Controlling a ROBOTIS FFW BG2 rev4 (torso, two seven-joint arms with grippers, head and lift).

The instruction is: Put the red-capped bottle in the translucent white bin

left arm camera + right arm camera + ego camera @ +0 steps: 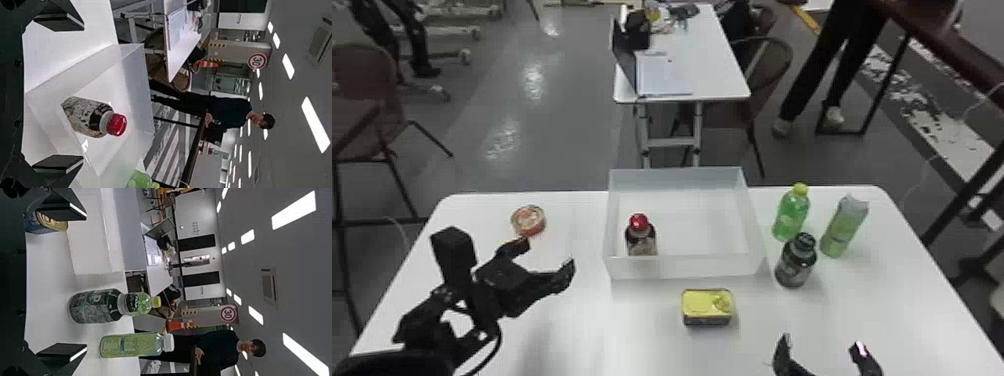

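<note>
The right hand [822, 343] and left hand [546, 256], both spread wide and empty, stand clear of the red-capped bottle [641, 242], apparently so the translucent white bin [692, 268] alone supports it, upright inside, as required.

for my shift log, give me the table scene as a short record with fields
target: red-capped bottle, upright
target place: inside the translucent white bin, at its near left corner
left gripper: open, over the table's left side
right gripper: open, at the near edge of the view
in front of bin: yellow-topped tin
right of bin: green bottle with yellow cap, dark bottle, pale green bottle
left of bin: round tin
</note>
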